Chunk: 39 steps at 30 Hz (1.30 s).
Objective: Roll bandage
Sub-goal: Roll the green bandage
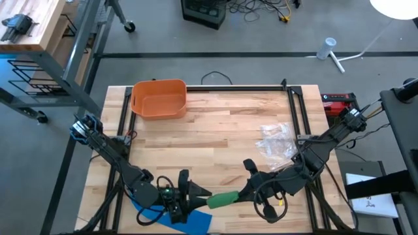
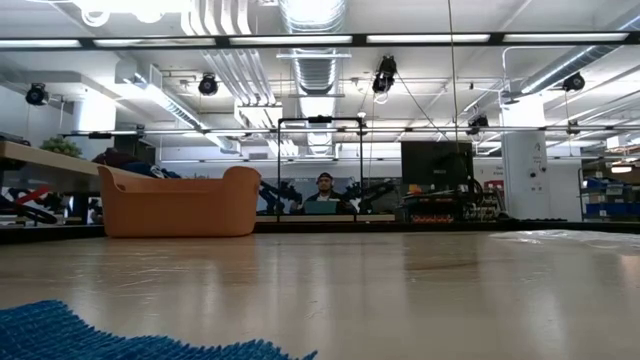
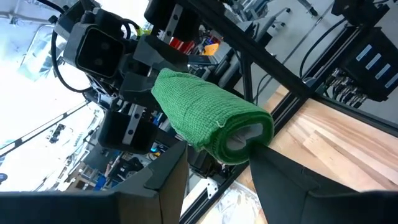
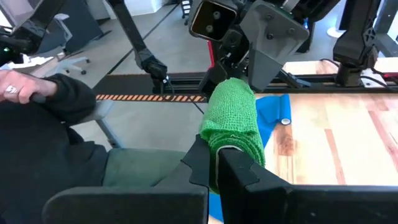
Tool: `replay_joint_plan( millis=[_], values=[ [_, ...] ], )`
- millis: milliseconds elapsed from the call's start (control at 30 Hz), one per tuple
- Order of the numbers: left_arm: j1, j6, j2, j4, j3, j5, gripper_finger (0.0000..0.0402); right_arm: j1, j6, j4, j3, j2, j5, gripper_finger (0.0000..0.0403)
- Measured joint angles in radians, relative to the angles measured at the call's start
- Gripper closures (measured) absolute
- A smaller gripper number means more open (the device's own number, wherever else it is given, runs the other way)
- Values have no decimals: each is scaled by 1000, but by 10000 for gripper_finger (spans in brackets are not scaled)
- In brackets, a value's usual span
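- Biggest risk imo: the green bandage roll (image 1: 223,199) hangs in the air between the two grippers, above the table, just inside its front edge. If the right one lets go, the roll drops toward the table.
- The right gripper (image 4: 217,163) is clamped tight on one end of the roll. It looks like it's pinching the wraps themselves, so a twist could make the layers telescope out or loosen instead of turning the whole roll.
- The left gripper (image 3: 217,158) has its fingers partly apart at the other end of the roll, not yet gripping it. From the left wrist view the fingers look open by the roll's end, with no grip on it. A loose hold there would mean the roll slips when turned.
- The roll itself: bright green, coarse woven texture, wound into a fat cylinder with a pale core showing at one end. The end edge looks a bit ragged, and I can't see a trailing tail. Soft and squashy, I'd guess, so it deforms under a pinch.
- A blue cloth (image 1: 171,218) lies at the front edge, left of centre, under the left gripper. It could snag a finger if that arm dips.
- Further back, a clear plastic bag (image 1: 275,141) sits toward the right edge and an orange bin (image 1: 159,98) at the back-left corner, both well apart from the action.
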Motion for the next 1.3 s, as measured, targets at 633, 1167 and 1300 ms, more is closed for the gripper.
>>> replay_joint_plan(
  millis=[633, 1167, 1300],
  values=[
    [-21, -4, -13, -128, 0, -160, 269, -4, 1, -121, 0, -9, 54, 400],
    [-89, -350, -240, -373, -34, -131, 209, -255, 255, -699, 0, 125, -43, 400],
    [-87, -523, -341, -500, -65, -112, 202, -347, 118, -692, 0, 222, -101, 400]
  ],
)
